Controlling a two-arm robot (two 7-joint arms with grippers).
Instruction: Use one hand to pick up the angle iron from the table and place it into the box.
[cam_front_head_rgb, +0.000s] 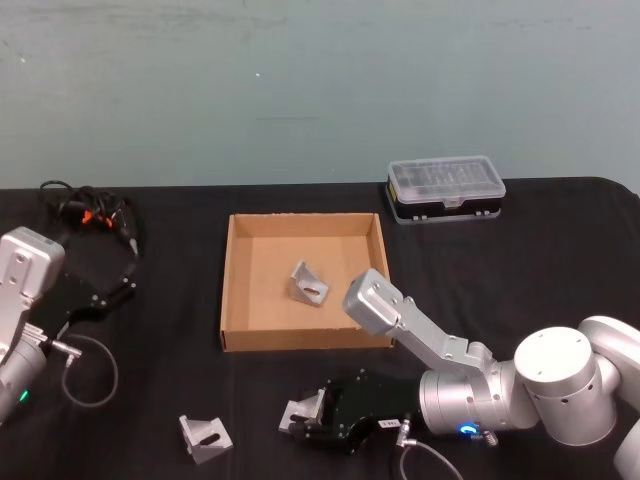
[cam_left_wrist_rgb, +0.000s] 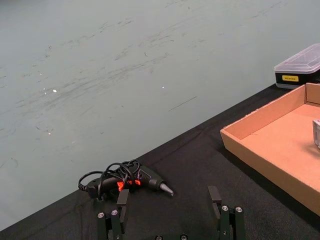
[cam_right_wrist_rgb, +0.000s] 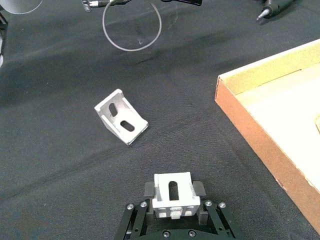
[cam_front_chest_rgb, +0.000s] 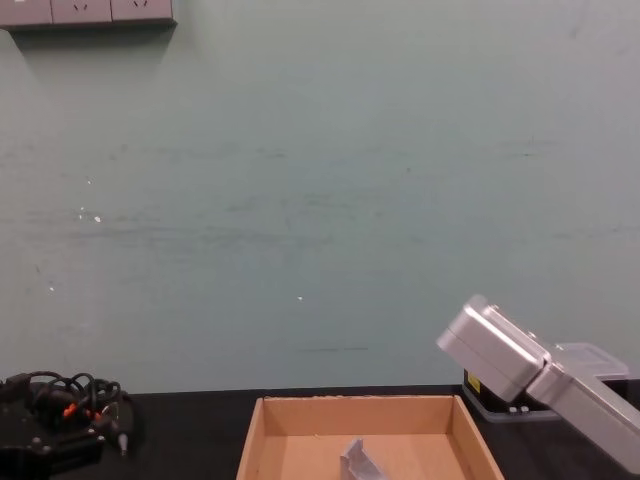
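Black table (cam_front_head_rgb: 480, 270), right hand (cam_front_head_rgb: 308, 415) clasping angle iron (cam_right_wrist_rgb: 172, 192).

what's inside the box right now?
One angle iron, lying on the box floor near the middle. The right arm covers the near right corner in the head view, so that bit of floor is hidden.

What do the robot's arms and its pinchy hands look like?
Both arms are silver-grey metal with fat round joints. The right arm has a small blue light, the left arm a green one, and each trails a thin grey cable. The left gripper and right gripper are black and blocky, with silver screws by their fingers.
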